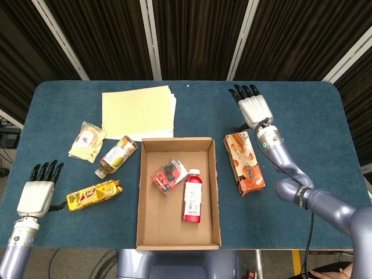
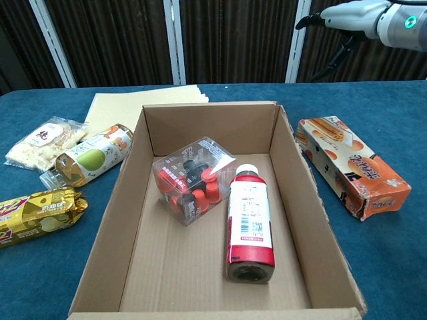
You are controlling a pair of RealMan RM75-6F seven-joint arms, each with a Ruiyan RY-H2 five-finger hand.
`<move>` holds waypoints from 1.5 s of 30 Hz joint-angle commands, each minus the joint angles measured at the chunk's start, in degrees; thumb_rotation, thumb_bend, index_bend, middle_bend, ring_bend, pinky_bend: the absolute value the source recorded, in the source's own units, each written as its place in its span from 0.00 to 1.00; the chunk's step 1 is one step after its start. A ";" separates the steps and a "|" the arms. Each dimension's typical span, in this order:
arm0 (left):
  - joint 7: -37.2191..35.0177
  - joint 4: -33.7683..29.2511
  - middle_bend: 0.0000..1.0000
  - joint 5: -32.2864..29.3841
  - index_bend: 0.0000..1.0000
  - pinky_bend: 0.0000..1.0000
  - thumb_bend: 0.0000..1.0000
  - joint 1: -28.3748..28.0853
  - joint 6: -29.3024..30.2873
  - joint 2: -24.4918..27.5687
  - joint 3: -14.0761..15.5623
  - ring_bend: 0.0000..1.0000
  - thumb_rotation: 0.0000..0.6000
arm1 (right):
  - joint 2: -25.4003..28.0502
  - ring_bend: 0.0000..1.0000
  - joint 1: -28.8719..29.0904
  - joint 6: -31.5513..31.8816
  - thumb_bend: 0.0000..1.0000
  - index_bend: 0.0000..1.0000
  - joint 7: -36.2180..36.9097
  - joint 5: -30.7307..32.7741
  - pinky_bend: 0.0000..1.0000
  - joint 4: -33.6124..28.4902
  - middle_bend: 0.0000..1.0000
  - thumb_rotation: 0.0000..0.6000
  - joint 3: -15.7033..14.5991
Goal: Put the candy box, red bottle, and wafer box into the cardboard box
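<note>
The open cardboard box (image 1: pixel 146 192) (image 2: pixel 129 193) stands at the table's front middle. Inside it lie the clear candy box (image 1: pixel 169 175) (image 2: pixel 193 178) with red and black pieces and the red bottle (image 1: pixel 193 196) (image 2: pixel 250 223), cap pointing to the back. The orange wafer box (image 1: pixel 244 162) (image 2: pixel 350 165) lies flat on the table just right of the cardboard box. My right hand (image 1: pixel 253 108) (image 2: pixel 347 15) hovers open above the table behind the wafer box, holding nothing. My left hand (image 1: pixel 38 192) hangs open at the front left edge, apart from everything.
Left of the cardboard box lie a green-labelled bottle (image 1: pixel 116 156) (image 2: pixel 87 159), a yellow snack pack (image 1: pixel 93 195) (image 2: pixel 37 215) and a clear bag of snacks (image 1: pixel 87 141) (image 2: pixel 44 142). Yellow paper sheets (image 1: pixel 138 110) (image 2: pixel 120 107) lie behind them.
</note>
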 commanded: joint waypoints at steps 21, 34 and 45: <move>-0.80 0.62 0.00 -0.35 0.00 0.00 0.00 -0.09 0.18 0.20 0.72 0.00 0.89 | -11.22 0.00 1.94 0.27 0.00 0.00 -3.89 2.42 0.00 7.39 0.00 1.00 0.97; 0.78 1.22 0.00 -2.79 0.00 0.00 0.00 -0.66 -0.92 -0.71 0.29 0.00 0.89 | -13.95 0.00 3.09 -5.20 0.00 0.00 2.87 -2.02 0.00 17.81 0.00 1.00 0.12; 2.63 1.77 0.00 -4.06 0.00 0.00 0.00 -1.56 -1.57 -1.99 0.06 0.00 0.89 | -19.02 0.00 3.60 -8.95 0.00 0.00 10.13 -6.12 0.00 27.54 0.00 1.00 -0.79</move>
